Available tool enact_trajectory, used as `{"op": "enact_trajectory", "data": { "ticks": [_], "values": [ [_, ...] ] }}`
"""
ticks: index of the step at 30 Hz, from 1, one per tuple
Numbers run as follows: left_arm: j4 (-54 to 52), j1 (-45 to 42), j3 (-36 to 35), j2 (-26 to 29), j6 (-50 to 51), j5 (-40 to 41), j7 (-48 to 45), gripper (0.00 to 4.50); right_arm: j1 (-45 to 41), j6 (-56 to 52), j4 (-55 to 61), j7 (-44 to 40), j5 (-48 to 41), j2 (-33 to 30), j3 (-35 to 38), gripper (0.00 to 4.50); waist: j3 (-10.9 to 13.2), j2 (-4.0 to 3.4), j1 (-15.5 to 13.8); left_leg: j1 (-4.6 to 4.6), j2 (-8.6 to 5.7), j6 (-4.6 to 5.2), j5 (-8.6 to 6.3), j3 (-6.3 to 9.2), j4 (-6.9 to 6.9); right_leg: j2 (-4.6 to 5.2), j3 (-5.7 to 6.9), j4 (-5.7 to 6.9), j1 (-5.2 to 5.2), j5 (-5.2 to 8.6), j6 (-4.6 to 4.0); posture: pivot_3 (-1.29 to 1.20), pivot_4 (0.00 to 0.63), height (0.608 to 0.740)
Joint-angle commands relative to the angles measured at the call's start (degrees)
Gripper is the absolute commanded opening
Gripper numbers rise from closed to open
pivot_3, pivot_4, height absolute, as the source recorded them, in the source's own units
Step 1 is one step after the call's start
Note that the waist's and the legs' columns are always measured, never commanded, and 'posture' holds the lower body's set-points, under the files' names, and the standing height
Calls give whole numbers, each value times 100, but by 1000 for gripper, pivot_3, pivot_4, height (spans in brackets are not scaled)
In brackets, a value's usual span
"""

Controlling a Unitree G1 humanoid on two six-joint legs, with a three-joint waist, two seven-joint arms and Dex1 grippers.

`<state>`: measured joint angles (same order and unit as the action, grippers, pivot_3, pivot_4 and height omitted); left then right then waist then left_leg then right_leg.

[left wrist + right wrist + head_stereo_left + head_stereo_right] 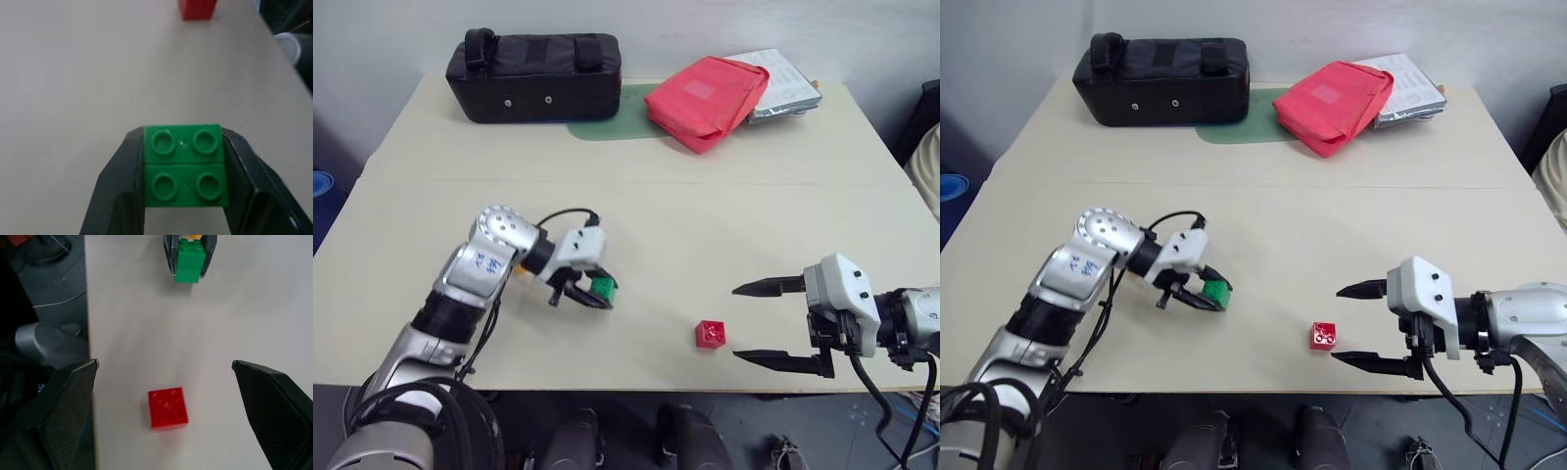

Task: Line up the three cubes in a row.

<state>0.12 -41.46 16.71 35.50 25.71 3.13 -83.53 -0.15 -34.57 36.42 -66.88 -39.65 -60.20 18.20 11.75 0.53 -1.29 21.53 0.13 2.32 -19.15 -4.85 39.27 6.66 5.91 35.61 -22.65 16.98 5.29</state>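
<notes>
Near tabletop front edge, we see left gripper (592, 292) clamped on green cube (602, 287); right gripper (766, 321) spread wide beside red cube (710, 334).

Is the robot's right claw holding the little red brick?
No. The right gripper is open, and the red brick sits free on the table beside it.

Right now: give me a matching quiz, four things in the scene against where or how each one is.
Things:
1. green brick
2. red brick
3. black bag
4. right hand

States:
A. at the table's far edge
B. open, empty
C. clamped in the left hand
D. loose on the table near the front edge

Pairs: 1-C, 2-D, 3-A, 4-B
</notes>
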Motion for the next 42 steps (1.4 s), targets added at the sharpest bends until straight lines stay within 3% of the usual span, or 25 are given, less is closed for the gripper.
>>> {"op": "enact_trajectory", "data": {
  "ticks": [1, 11, 33, 42],
  "values": [
    [-1258, 489, 263, 112, 774, -170, 552, 1532, 182, 166, 184, -257, -23, -175, 258, 4500, 0, 1, -3, -5, 0, 0, 0, 0, 0, 0, -1, 1, 5, 0, 0, 0, 150, 740],
    [-2205, 625, 1014, -614, 2168, -302, 1932, 1532, 264, 271, 44, -505, 44, -330, 158, 4500, -5, -5, -30, -15, 1, -7, 4, 21, -4, 6, 6, -7, 20, -2, -11, 0, 150, 740],
    [-2045, 282, 1555, -364, 1892, -257, 2174, 1532, 375, 391, 155, -208, 174, -199, 8, 4500, -5, -5, -30, -16, -1, -10, 8, 21, -4, 7, 7, -10, 20, -2, -12, 0, 150, 740],
    [-2034, 308, 1641, -280, 1797, -208, 2071, 4236, 226, 400, 80, -127, 173, -198, -97, 4500, -5, -5, -29, -16, -1, -9, 8, 21, -4, 7, 8, -10, 20, -2, -12, 0, 150, 740]
  ]
}}
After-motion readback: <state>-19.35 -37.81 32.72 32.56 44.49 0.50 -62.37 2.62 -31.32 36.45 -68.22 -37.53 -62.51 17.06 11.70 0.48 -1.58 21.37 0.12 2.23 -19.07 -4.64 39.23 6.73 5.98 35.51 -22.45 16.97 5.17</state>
